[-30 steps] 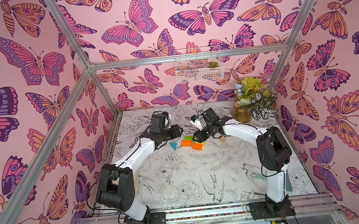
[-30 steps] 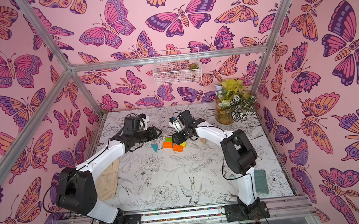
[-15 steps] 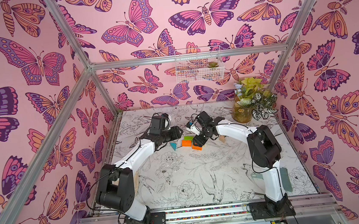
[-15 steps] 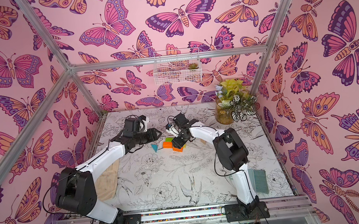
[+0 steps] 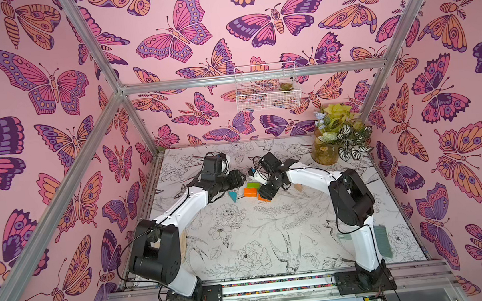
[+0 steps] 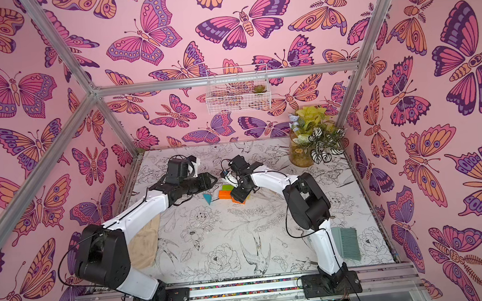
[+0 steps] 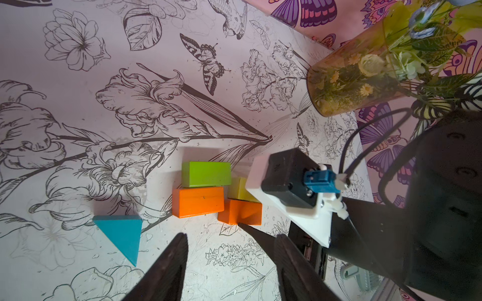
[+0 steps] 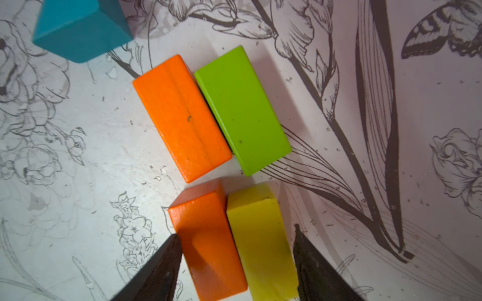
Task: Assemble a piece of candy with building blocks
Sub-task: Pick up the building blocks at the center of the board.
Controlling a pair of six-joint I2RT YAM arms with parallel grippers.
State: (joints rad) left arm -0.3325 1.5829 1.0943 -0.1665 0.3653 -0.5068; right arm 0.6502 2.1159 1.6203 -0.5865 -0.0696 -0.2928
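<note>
Desk [image 5: 255, 230], white, floral line-drawing print. Left hand [image 7: 231, 235]: fingers spread, nothing between, over bare desk. Right hand [image 8: 234, 232]: fingers spread, flanking orange wooden brick [image 8: 208, 239] and yellow wooden brick [image 8: 260, 239], both flat on desk, side by side. Green wooden brick [image 8: 242, 109] and second orange wooden brick [image 8: 182, 117] touch along long sides, small gap from that pair. Teal wooden wedge [image 8: 80, 28] near, apart. Tan wooden wedge [image 5: 298, 187] beside right arm [image 5: 310, 176], apart from rest.
</note>
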